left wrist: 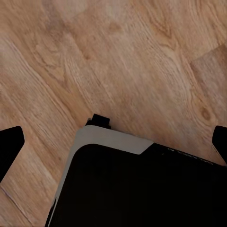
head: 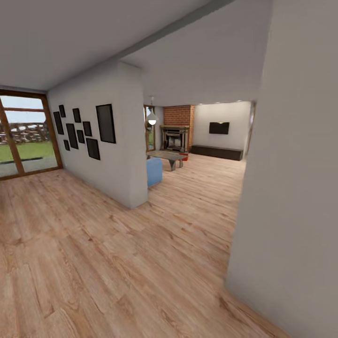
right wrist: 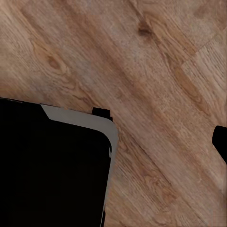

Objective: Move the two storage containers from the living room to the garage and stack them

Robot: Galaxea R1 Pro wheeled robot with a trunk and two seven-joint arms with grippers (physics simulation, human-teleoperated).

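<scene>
1. Head view
   - Looks across light wood plank floor [head: 141,263] toward the living room [head: 202,141] – brick fireplace [head: 176,129], coffee table [head: 167,156], a blue sofa end [head: 154,171] behind the partition wall [head: 123,141].
   - Shows a small red patch [head: 184,157] on the floor just beside the coffee table; probably one storage container, though too small to be sure. No sign of the second.
   - Reads as the approach leg: nothing picked up yet, garage step not begun.

2. Left wrist view
   - Points straight down at the planks, with the robot's dark base [left wrist: 142,189] beneath – arm likely tucked low for driving.
   - Shows the left gripper [left wrist: 114,143] spread wide, one dark fingertip [left wrist: 9,146] at each side edge, nothing between them.

3. Right wrist view
   - Hangs over the same floor and base [right wrist: 52,170], mirroring the other arm.
   - Shows one fingertip [right wrist: 220,141] of the right gripper [right wrist: 114,142] at the frame's edge; loses the other against the black base, so cannot tell how far apart the jaws stand. Carries nothing visible.
   - Puts the red patch well apart from both grippers – across the room ahead.
</scene>
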